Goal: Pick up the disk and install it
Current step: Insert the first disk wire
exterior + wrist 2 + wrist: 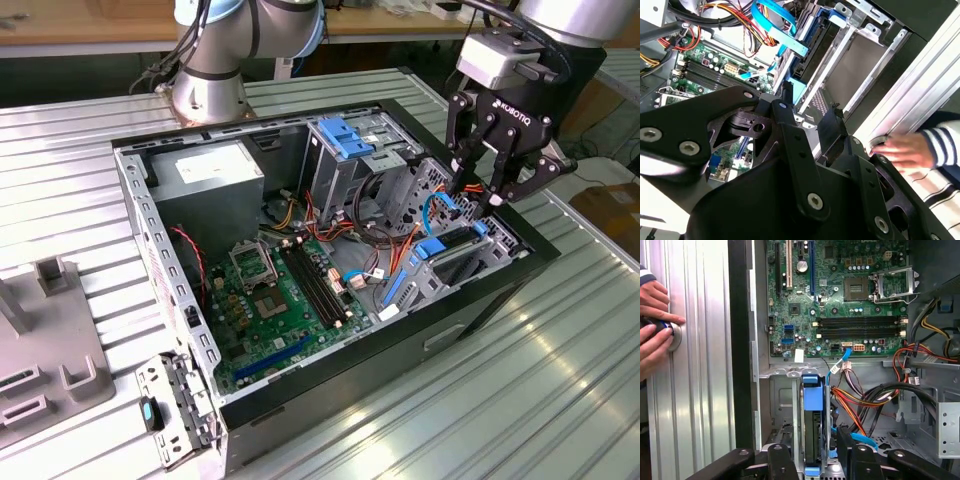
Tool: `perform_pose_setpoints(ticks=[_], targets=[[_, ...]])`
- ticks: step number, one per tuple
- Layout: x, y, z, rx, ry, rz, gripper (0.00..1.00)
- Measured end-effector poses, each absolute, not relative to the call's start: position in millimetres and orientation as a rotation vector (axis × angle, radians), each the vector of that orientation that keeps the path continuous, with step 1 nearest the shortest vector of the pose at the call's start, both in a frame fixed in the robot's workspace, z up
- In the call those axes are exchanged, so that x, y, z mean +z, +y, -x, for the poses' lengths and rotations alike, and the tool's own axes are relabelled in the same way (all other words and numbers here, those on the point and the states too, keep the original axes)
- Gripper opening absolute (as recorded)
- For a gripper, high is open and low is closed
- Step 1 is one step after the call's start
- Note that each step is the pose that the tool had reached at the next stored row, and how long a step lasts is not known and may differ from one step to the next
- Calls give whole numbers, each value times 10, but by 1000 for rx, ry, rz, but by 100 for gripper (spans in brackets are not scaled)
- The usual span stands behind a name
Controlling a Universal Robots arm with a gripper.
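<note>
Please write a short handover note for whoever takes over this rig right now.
Gripper: fingers spread open, holding nothing, poised over the drive bay at the computer case's front corner.
Disk: stands on edge in the bay slot, blue carrier rail up, between the open fingers in the first wrist view.
Done: disk picked up and placed in the bay. I cannot tell whether it is fully seated.
Left: confirm seating; no cable visibly attached to it.
Note: a person's hand rests on a round knob on the metal table beside the case.
</note>
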State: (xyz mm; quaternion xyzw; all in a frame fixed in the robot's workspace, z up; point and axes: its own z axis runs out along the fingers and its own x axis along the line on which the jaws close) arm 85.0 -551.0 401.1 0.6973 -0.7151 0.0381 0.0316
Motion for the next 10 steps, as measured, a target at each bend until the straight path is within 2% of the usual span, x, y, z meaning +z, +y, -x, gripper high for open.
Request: perform_pose_setpoints(ticks=[10], targets=[[3871, -5396, -1149, 115, -2202, -2147, 47]])
